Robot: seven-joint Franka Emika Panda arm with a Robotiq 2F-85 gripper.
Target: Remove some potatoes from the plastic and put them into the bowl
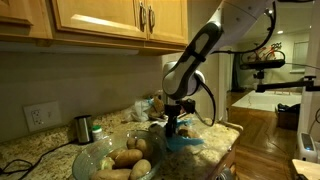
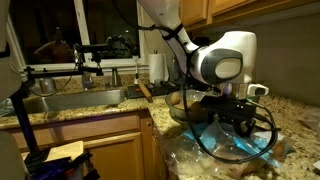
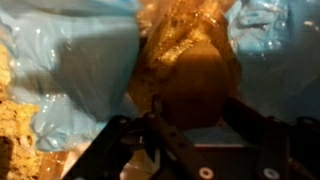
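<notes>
In the wrist view a tan-brown potato (image 3: 190, 80) sits between my gripper's (image 3: 193, 112) two dark fingers. They press on its sides, so the gripper is shut on it. The crinkled blue and clear plastic (image 3: 70, 70) lies open around the potato. In both exterior views the gripper (image 1: 176, 128) (image 2: 237, 122) points down into the blue plastic (image 1: 188, 143) (image 2: 238, 150) on the counter. The clear glass bowl (image 1: 88, 157) stands beside the bag, and several potatoes (image 1: 126, 158) lie in it.
A small dark metal cup (image 1: 83, 128) stands by the wall, under the wooden cabinets (image 1: 110, 20). In an exterior view a sink (image 2: 70, 100) and a paper towel roll (image 2: 157, 68) lie along the granite counter (image 2: 120, 113). Black cables (image 2: 205, 140) hang near the gripper.
</notes>
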